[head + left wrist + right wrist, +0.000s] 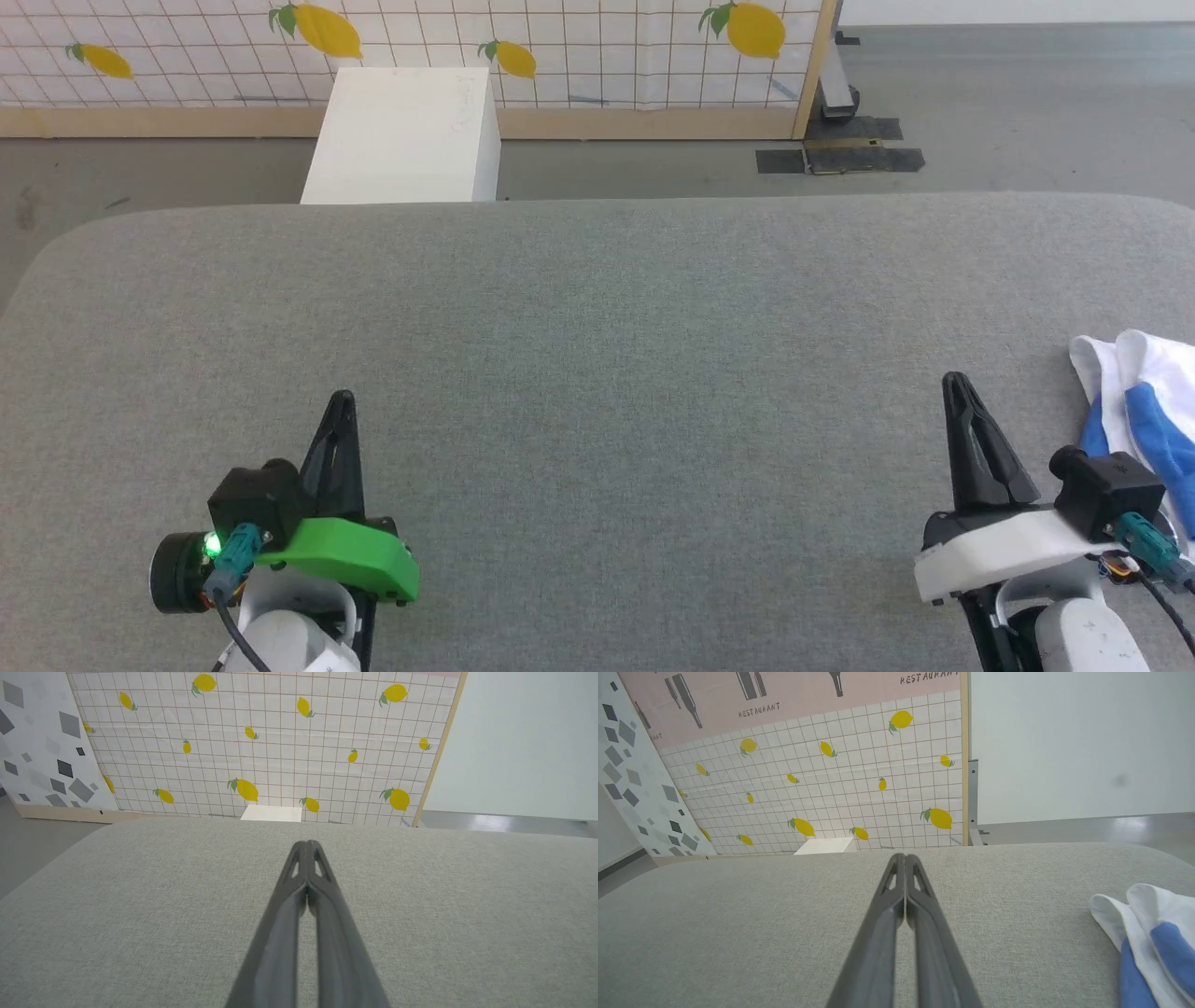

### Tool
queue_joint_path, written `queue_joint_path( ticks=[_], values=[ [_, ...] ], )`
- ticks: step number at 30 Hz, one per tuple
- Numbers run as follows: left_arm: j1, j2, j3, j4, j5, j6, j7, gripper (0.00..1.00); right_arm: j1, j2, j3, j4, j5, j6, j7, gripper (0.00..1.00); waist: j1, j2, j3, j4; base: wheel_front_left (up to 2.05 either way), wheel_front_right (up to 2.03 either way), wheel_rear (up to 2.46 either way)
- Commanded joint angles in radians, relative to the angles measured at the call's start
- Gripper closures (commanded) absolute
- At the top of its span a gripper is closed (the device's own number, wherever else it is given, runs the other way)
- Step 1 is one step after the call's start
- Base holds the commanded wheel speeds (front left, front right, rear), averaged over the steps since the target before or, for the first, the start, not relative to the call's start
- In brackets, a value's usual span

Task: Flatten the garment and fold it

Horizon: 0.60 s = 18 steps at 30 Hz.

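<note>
The left gripper [343, 398] is pinched fully together, fingertips touching, with nothing between them, at the near left over the grey padded table [597, 308]. The right gripper [953, 379], at the near right, is likewise closed and empty. The shirt [1145, 371] lies crumpled, white with blue folds, at the table's right edge, just right of the right gripper and apart from it.
</note>
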Motion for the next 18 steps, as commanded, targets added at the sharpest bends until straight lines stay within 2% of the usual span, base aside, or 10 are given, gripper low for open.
queue_joint_path(
  ticks=[1,18],
  values=[
    [0.012,-0.003,0.001,-0.008,0.017,0.007,0.007,1.0,0.016,0.0,0.002,-0.009,-0.012,0.0,0.007,1.0,0.0,-0.0001,-0.001,0.0,0.0,0.0,0.0],
    [0.027,-0.005,0.001,-0.036,0.036,0.013,0.042,1.0,0.026,0.0,0.007,-0.034,-0.04,-0.001,0.042,1.0,0.0,-0.0001,-0.014,-0.004,0.0,0.0,0.0]
  ],
)
